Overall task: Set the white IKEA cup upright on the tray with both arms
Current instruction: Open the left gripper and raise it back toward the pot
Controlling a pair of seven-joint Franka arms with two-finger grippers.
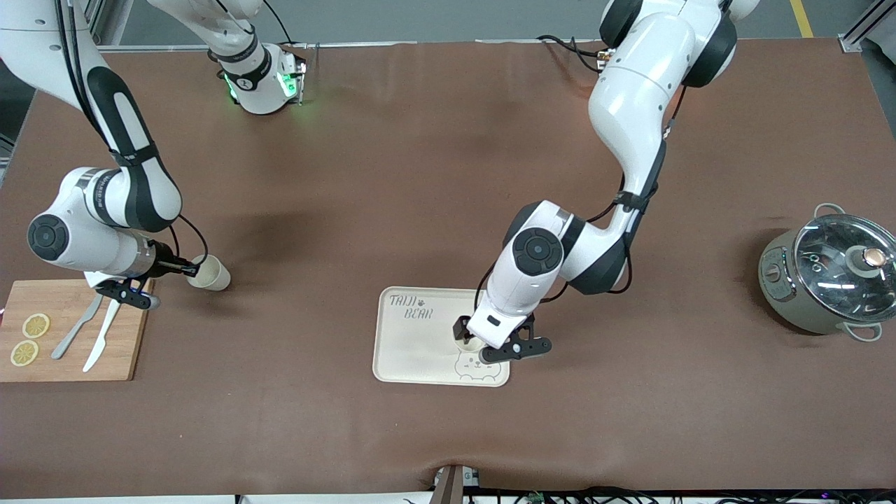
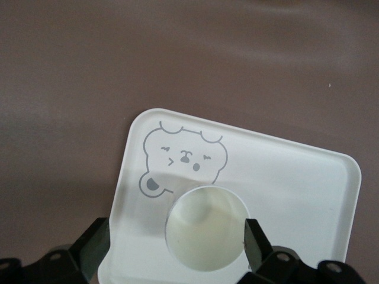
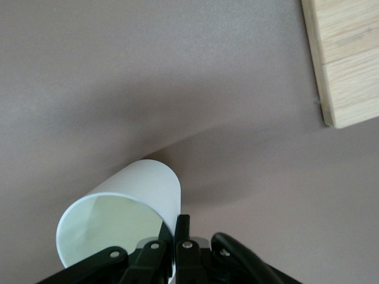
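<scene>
In the lower centre of the front view, a white cup [image 1: 470,343] stands upright, mouth up, on the tray [image 1: 413,350] just above the bear face. The left end effector [image 1: 483,344] is released, fingers [image 2: 254,242] spread either side of the rim. It should rise straight up, so neither finger clips the rim and tips the cup.

At the right arm's end of the tabletop [image 1: 392,210], the right end effector [image 1: 185,269] is clenched on the rim wall of a second cup [image 1: 210,273], which lies sideways beside the cutting board [image 1: 70,350].

The left wrist hides most of the upright cup. Whether the second cup rests on the tabletop is hard to tell.
</scene>
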